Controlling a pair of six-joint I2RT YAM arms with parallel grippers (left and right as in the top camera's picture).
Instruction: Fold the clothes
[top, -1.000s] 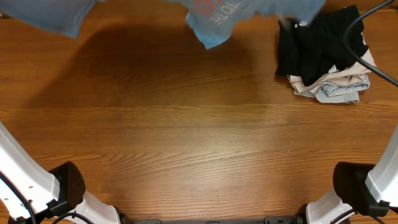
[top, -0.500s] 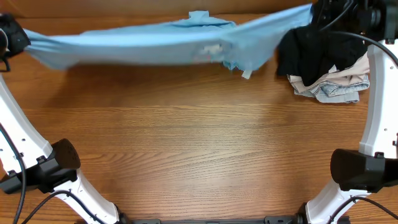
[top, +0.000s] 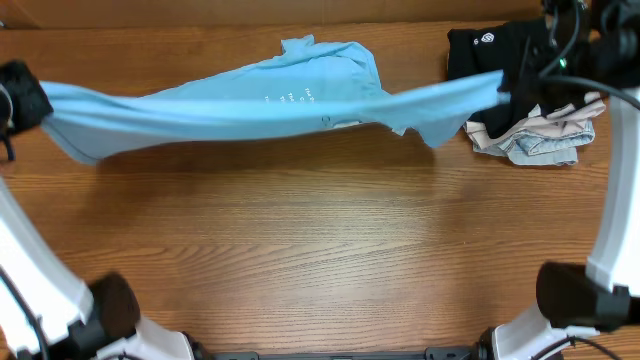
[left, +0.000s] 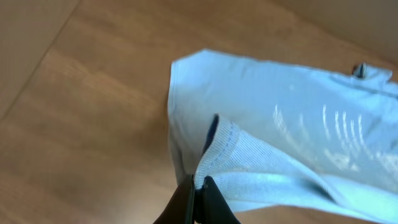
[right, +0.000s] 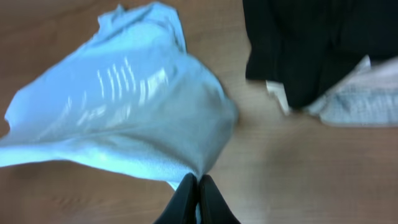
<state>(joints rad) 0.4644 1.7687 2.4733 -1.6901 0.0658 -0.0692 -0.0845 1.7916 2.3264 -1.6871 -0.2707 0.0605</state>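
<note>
The light blue T-shirt (top: 250, 100) is stretched wide across the far half of the table, small white text facing up. Its far part lies on the wood and the near edge hangs taut between my two grippers. My left gripper (top: 30, 95) is shut on the left end; the left wrist view shows its jaws (left: 198, 186) pinching a ribbed hem of the shirt (left: 280, 124). My right gripper (top: 505, 85) is shut on the right end; the right wrist view shows its jaws (right: 198, 186) clamped on the fabric (right: 124, 118).
A black garment with a small white logo (top: 500, 55) lies on a pile of beige and pale grey-blue folded garments (top: 540, 135) at the far right. It also shows in the right wrist view (right: 311, 43). Bare wooden table (top: 320, 250) spreads toward the front.
Both arms have drawn the shirt toward the front and lowered it. The shirt has spread out, its far part now rests on the table with small white text showing.
</note>
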